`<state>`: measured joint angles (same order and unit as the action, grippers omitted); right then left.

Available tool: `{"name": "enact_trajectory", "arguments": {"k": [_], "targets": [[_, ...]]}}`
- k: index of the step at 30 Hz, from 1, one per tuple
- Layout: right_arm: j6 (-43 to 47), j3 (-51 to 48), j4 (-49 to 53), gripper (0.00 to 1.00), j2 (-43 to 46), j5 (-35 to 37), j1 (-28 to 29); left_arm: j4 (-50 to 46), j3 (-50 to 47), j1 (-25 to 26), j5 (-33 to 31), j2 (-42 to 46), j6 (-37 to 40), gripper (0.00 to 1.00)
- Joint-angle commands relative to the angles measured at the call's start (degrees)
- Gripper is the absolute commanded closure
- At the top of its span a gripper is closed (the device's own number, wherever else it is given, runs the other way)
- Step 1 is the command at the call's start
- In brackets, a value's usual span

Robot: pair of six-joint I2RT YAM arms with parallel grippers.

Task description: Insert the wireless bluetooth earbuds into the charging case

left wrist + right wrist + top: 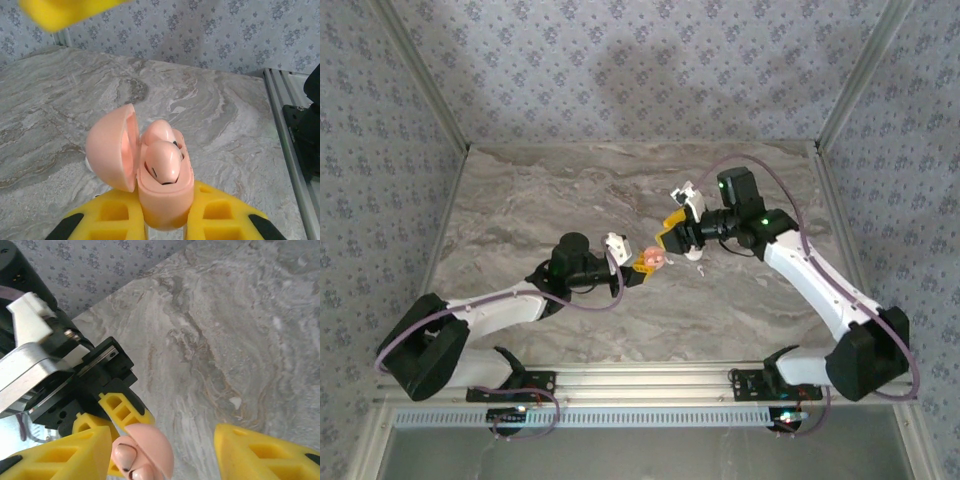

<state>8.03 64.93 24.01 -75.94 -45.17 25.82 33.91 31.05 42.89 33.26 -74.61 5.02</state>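
Observation:
The pink charging case [165, 200] is held upright off the table in the yellow fingers of my left gripper [167, 202], its lid [110, 150] swung open to the left. Both wireless bluetooth earbuds sit in the base, one in front [162, 162] and one behind [159, 131]. In the top view the case [653, 258] hangs between my left gripper [642, 265] and my right gripper [670, 243]. My right gripper [162, 440] stands open just above the case [150, 450], its fingers apart and gripping nothing. One earbud [125, 456] shows close to its left finger [65, 455].
The marble tabletop [570, 190] is bounded by patterned walls at the back and sides and by a metal rail [650, 378] at the near edge. A small white speck [235, 401] lies on the marble to the right of the case.

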Motion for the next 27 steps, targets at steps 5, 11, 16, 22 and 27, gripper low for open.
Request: {"name": "enact_trajectory", "arguments": {"k": [5, 11, 16, 22, 27], "targets": [[-2.82, 5.1, 3.81, 0.42, -6.5, -10.81, -0.38, -1.65, 2.61, 0.52, 1.46, 1.92, 1.77, 0.91], [-2.15, 5.39, 6.44, 0.42, -8.26, -13.41, -0.41, -1.56, 2.87, 0.52, 1.46, 1.91, 1.77, 0.91], [-1.97, 4.6, 7.67, 0.42, -8.14, -11.28, -0.26, -1.19, 3.19, 0.54, 1.46, 1.57, 1.7, 0.91], [-1.7, 4.03, 8.42, 0.43, -7.45, -12.63, 0.1, -1.47, 3.42, 0.57, 1.11, 1.57, 1.58, 0.91], [-2.31, 1.01, 6.4, 0.45, -4.48, -13.09, 0.03, -1.3, 3.32, 0.59, 1.02, 1.65, 1.0, 0.91]]}}
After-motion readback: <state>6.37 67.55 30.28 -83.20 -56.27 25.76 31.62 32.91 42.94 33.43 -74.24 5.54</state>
